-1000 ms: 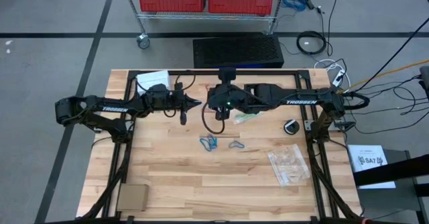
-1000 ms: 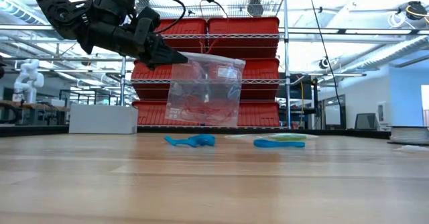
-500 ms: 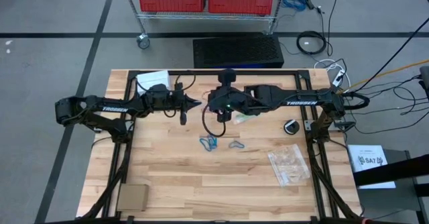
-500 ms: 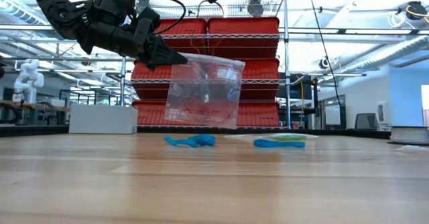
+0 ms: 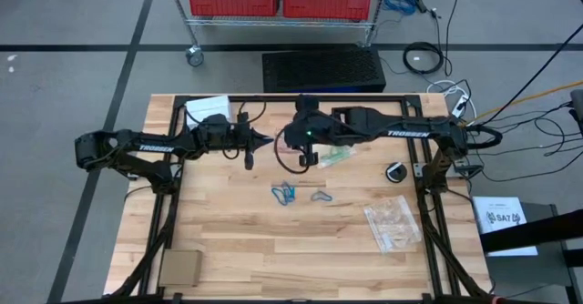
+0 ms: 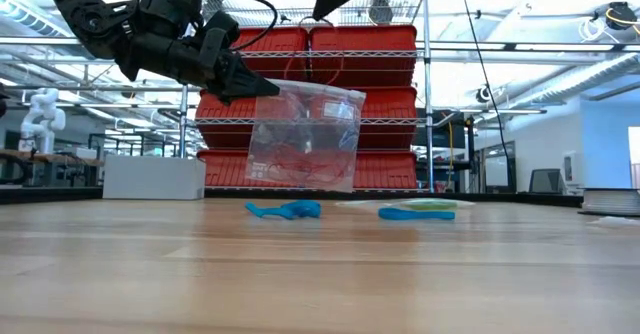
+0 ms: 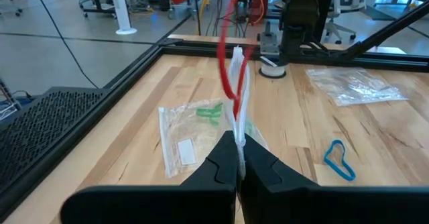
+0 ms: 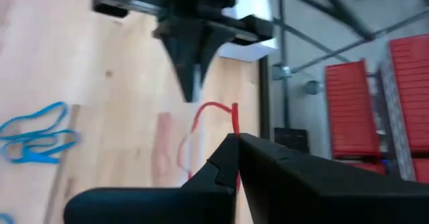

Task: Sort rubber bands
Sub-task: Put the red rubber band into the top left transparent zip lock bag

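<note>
Upper center, high view: left gripper (image 6: pixel 262 86) clamped on bag (image 6: pixel 305 134) rim, right gripper (image 8: pixel 231 142) pinching red band (image 8: pixel 209 110) above it.

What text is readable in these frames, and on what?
"TROSSEN": white lettering on the left arm, high view.
"TROSSEN": white lettering on the right arm, high view.
"SA7": on the white sheet off the table's right edge; its smaller print is too small to read.
White label on the clear bag in the left wrist view: no legible print.
Red bins in the low view: no readable marking.
</note>
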